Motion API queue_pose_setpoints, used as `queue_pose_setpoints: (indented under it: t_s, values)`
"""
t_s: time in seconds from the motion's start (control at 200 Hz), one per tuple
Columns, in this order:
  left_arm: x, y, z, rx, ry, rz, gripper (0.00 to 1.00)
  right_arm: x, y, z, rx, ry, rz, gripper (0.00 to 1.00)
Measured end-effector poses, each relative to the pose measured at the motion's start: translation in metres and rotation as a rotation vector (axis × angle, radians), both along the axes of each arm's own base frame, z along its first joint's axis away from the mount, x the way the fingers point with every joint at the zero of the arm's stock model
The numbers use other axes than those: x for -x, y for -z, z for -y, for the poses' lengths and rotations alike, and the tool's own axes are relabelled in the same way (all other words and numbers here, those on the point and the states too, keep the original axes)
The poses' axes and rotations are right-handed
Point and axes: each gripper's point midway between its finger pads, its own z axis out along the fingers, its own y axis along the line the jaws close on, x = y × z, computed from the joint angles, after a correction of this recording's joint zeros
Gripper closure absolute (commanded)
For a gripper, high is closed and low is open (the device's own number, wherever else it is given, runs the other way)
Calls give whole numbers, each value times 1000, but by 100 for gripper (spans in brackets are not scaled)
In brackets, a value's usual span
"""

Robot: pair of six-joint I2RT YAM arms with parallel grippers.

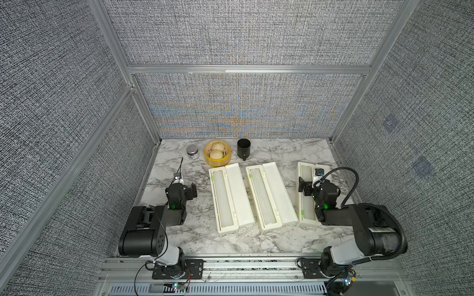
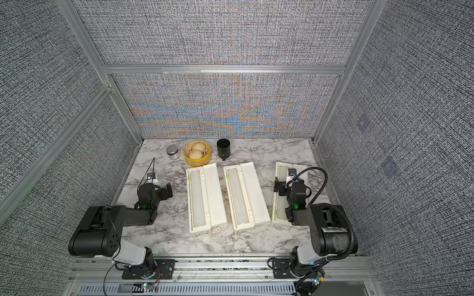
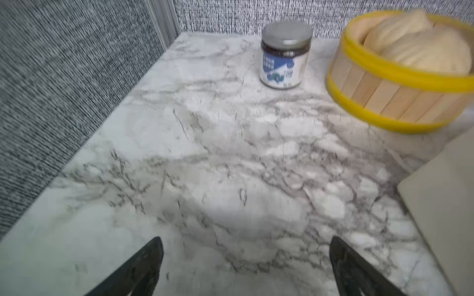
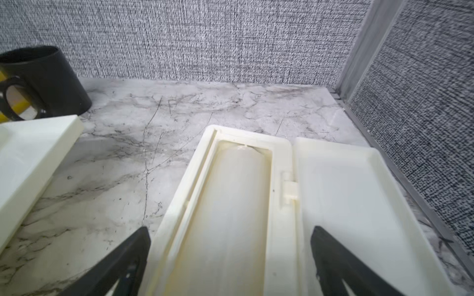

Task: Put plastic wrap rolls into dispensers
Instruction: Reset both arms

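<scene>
Three dispensers [image 1: 278, 194] lie open on marble tabletop [image 1: 195, 238] (grey woven walls [image 1: 230, 33]).

Marble surface [image 1: 272, 156] w/ jar [image 1: 193, 153], steamer [image 1: 220, 162], black cup [image 1: 244, 149] along back; 3 open dispensers [image 1: 239, 194] [image 1: 278, 192] [image 1: 299, 202] side by side nearer front, lids flat

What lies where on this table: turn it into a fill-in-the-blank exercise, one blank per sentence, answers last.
The dispensers all lie ____, not shut.
____ plastic wrap rolls lie inside them.
The steamer holds ____ buns.
The right gripper hovers, jaws apart, over the ____ dispenser.

Missing words: open; Three; two; rightmost.
</scene>
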Motion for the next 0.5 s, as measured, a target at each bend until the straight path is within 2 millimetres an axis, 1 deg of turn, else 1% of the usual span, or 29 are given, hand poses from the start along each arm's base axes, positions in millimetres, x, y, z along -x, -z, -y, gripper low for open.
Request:
queue_pose_setpoints:
  t_s: [0.04, 0.055, 0.085, 0.12, 0.155, 0.26, 0.355, 0.5]
  values:
    - [-7, -12, 2, -7, 4, 61, 1, -6, -2, -2, -2, -3, 3, 1]
    - [-7, -14, 2, -7, 6, 74, 1, -5, 0, -2, -1, -3, 0, 1]
    - [-7, -11, 4, -8, 13, 71, 1, -4, 4, -3, 4, -7, -16, 1]
    - [-1, 2, 4, -10, 16, 20, 1, -3, 6, -3, 16, -7, -23, 1]
    - [1, 7, 4, -12, 17, -2, 1, -4, 4, -4, 15, -11, -22, 1]
    - [-1, -1, 3, -13, 12, 33, 1, -4, 5, -5, 19, -14, -32, 1]
    - [0, 1, 3, -13, 13, 30, 0, -3, 6, -5, 24, -14, -36, 1]
    - [0, -1, 3, -13, 13, 40, 1, -4, 6, -5, 27, -15, -37, 1]
